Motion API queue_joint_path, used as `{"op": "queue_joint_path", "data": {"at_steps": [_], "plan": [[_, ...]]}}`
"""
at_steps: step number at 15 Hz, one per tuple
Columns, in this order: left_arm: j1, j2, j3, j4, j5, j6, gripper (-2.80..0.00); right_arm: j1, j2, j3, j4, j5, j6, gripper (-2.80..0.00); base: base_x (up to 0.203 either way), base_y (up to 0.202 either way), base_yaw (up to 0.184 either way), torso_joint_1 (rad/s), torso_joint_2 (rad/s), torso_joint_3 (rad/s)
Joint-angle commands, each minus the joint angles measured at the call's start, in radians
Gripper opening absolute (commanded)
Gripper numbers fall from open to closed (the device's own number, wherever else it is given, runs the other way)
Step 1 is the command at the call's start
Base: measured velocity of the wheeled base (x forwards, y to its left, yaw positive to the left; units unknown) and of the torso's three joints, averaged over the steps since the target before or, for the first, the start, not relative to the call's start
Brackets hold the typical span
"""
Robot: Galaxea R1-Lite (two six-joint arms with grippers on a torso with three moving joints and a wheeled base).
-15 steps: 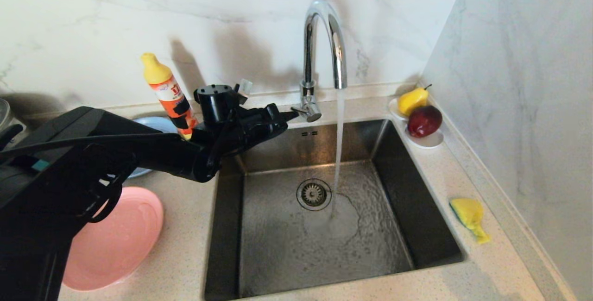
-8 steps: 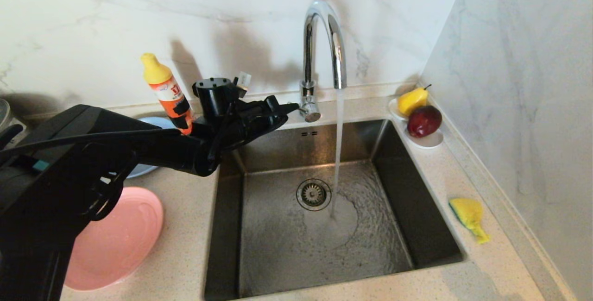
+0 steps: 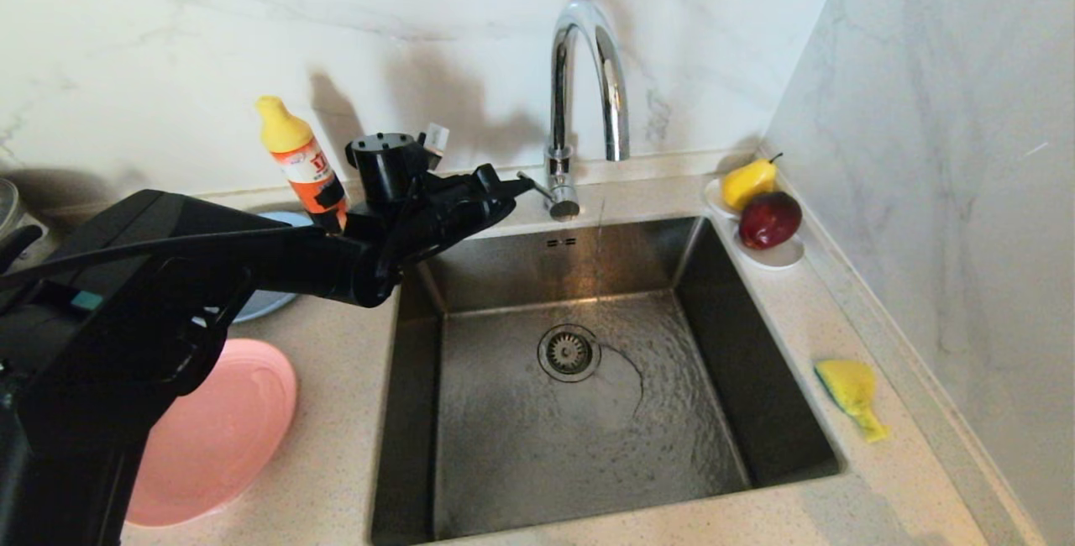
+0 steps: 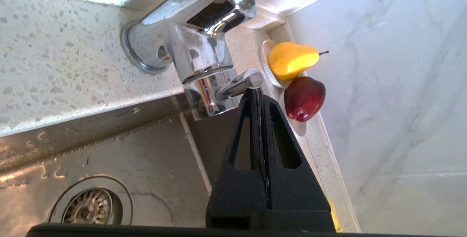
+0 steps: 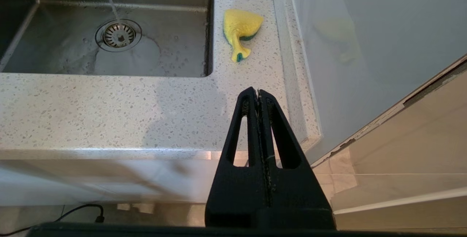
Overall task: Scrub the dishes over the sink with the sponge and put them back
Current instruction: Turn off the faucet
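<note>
Water that had poured in a thick stream from the tap (image 3: 588, 76) a second earlier had thinned to a faint trickle, and the left gripper (image 3: 522, 186) had crept up and back a little along the tap's small lever (image 4: 240, 84). From where I stood, going left to right: the salmon-pink plate (image 3: 220, 437) lay flat on the table (image 3: 336, 412) at the near left, partly behind the left arm. Further back, a sliver of the grey-blue plate (image 3: 269, 302) showed past that arm. An orange bottle with a yellow cap (image 3: 298, 161) stood tilted near the wall, just beside the gripper's wrist. The left gripper reached level toward the tap base, its jaws pressed together with nothing between them, the tips touching the lever's end in the left wrist view. The sink (image 3: 756, 361) lay wet, ripples spreading around the strainer drain (image 3: 568, 352). At the sink's far right corner two small white saucers (image 3: 777, 254) held a yellow pear (image 3: 747, 181) and a dark red apple (image 3: 769, 219), the two fruits touching. The sponge (image 3: 850, 391) lay crumpled on the table to the right of the sink, near the side wall, well apart from both grippers. The right gripper (image 5: 257, 92) hung parked off the table's near edge, jaws together and empty.
</note>
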Motion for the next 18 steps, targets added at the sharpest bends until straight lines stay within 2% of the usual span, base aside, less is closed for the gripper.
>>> {"op": "queue_joint_path", "data": {"at_steps": [1,5,8,10,11,12,13,14,15,16,18], "plan": [[0.008,-0.006,-0.002,-0.005,0.000,-0.005,-2.80,0.000,0.000,0.000,0.000,0.000,-0.001,-2.80,0.000,0.000,0.000,0.000,0.00,0.000],[0.011,-0.045,0.032,-0.007,-0.002,-0.005,-2.80,0.000,0.000,0.000,0.000,0.000,-0.001,-2.80,0.000,0.000,0.000,0.000,0.00,0.000],[0.009,-0.205,0.255,-0.038,-0.005,0.002,-2.80,0.000,0.000,0.000,0.000,0.000,-0.001,-2.80,0.000,0.000,0.000,0.000,0.00,0.000],[0.008,-0.353,0.408,-0.045,0.017,0.052,-2.80,0.000,0.000,0.000,0.000,0.000,-0.001,-2.80,0.000,0.000,0.000,0.000,0.00,0.000],[0.007,-0.428,0.479,-0.035,0.071,0.107,-2.80,0.000,0.000,0.000,0.000,0.000,-0.001,-2.80,0.000,0.000,0.000,0.000,0.00,0.000],[0.007,-0.494,0.555,-0.021,0.179,0.206,-2.80,0.000,0.000,0.000,0.000,0.000,-0.001,-2.80,0.000,0.000,0.000,0.000,0.00,0.000],[0.007,-0.546,0.622,-0.014,0.312,0.343,-2.80,0.000,0.000,0.000,0.000,0.000,-0.001,-2.80,0.000,0.000,0.000,0.000,0.00,0.000],[0.007,-0.612,0.681,-0.006,0.449,0.448,-2.80,0.000,0.000,0.000,0.000,0.000,-0.001,-2.80,0.000,0.000,0.000,0.000,0.00,0.000],[0.007,-0.675,0.729,0.004,0.576,0.511,-2.80,0.000,0.000,0.000,0.000,0.000,-0.001,-2.80,0.000,0.000,0.000,0.000,0.00,0.000],[0.007,-0.735,0.757,0.022,0.678,0.543,-2.80,0.000,0.000,0.000,0.000,0.000,-0.001,-2.80,0.000,0.000,0.000,0.000,0.00,0.000],[0.008,-0.874,0.780,0.127,0.858,0.576,-2.80,0.000,0.000,0.000,0.000,0.000,-0.001,-2.80,0.000,0.000,0.000,0.000,0.00,0.000]]}}
